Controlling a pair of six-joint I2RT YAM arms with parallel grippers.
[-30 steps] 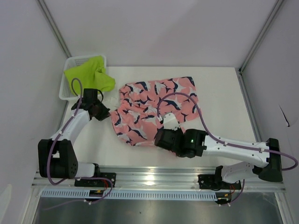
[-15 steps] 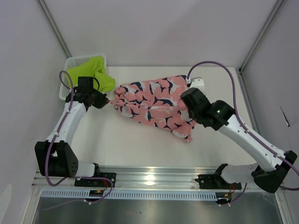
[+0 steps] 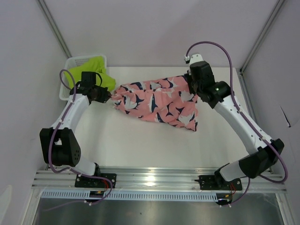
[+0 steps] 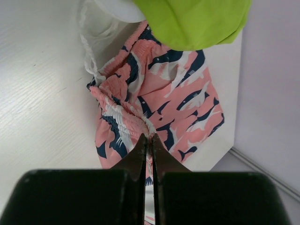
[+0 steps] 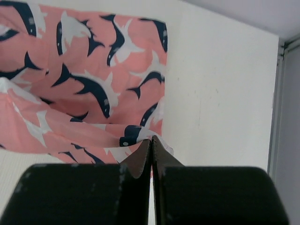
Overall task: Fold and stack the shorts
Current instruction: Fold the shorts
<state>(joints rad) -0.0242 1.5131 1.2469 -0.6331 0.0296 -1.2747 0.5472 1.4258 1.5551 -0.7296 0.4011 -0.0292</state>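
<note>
The coral-pink shorts (image 3: 157, 101) with navy and white print lie stretched across the middle of the table. My left gripper (image 3: 108, 96) is shut on their gathered waistband (image 4: 125, 123) at the left end. My right gripper (image 3: 191, 87) is shut on a hem corner (image 5: 140, 133) at the far right end, the cloth folded over beneath it. The lime-green shorts (image 3: 90, 72) hang over the white basket (image 3: 69, 63) at the far left and show at the top of the left wrist view (image 4: 192, 21).
The white mesh basket sits at the table's far left corner, close to my left arm. Bare white table (image 3: 140, 140) lies in front of the pink shorts. The table's right edge and a frame post (image 5: 276, 103) are near my right gripper.
My right gripper has carried the pink shorts' near hem from the front of the table up and over to the far right. The left gripper shifted slightly back, still gripping the waistband.
</note>
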